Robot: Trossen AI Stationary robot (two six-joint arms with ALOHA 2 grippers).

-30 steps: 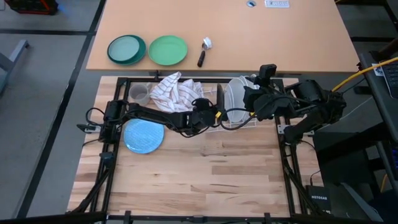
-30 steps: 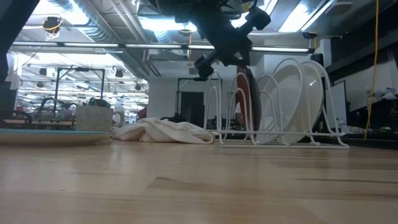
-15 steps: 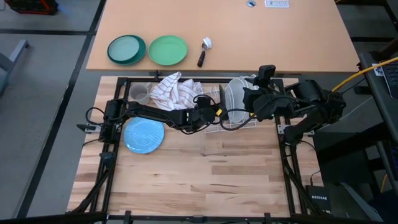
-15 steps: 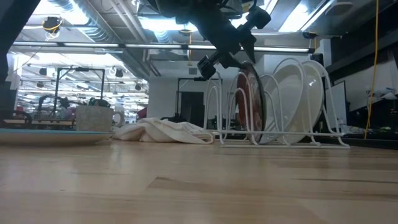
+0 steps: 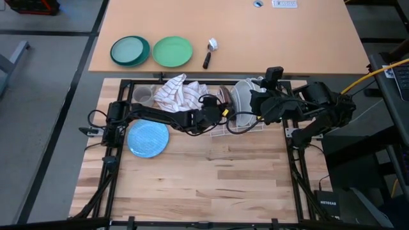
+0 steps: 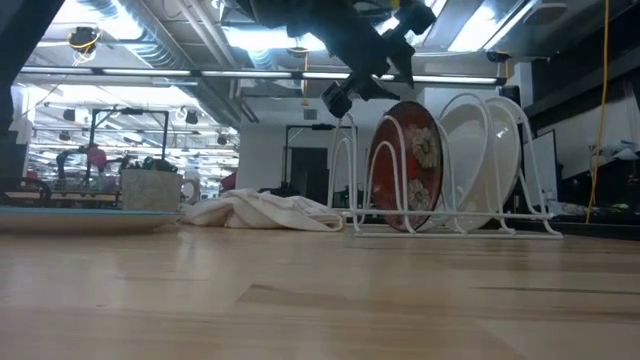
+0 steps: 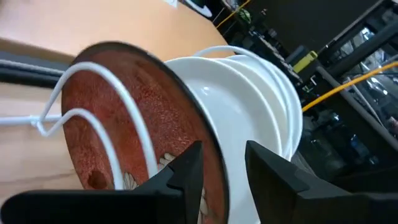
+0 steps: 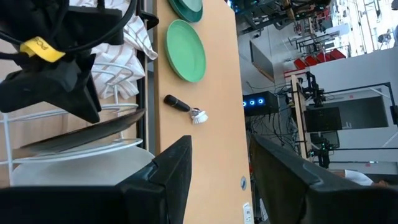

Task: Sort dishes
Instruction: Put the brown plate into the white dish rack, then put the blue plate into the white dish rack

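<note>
The dark red plate with pale flowers (image 6: pixel 405 165) stands on its edge in the white wire rack (image 6: pixel 345 185) and leans on the wires. Its rim (image 7: pixel 208 149) runs between the fingers of my left gripper (image 7: pixel 221 168), which is open. In the low view that gripper (image 6: pixel 365 85) hangs just above the plate's top. Several white plates (image 6: pixel 480 150) stand in the rack behind it. My right gripper (image 5: pixel 254 105) is open over the white plates (image 8: pixel 74 168). A light blue plate (image 5: pixel 148 138) lies flat on the table at the left.
A striped cloth (image 5: pixel 182 92) and a small grey cup (image 5: pixel 143 96) lie at the far left of the rack. On the table beyond are three green plates (image 5: pixel 130 50) (image 5: pixel 172 51) and a dish brush (image 5: pixel 209 52). The near half of the wooden table (image 5: pixel 211 179) is bare.
My left gripper has opened and let go of the dark red plate, then risen a little. The plate stood nearly edge-on to the low camera. It has tipped over in its slot and leans on the rack wires, its flowered face toward the near edge.
</note>
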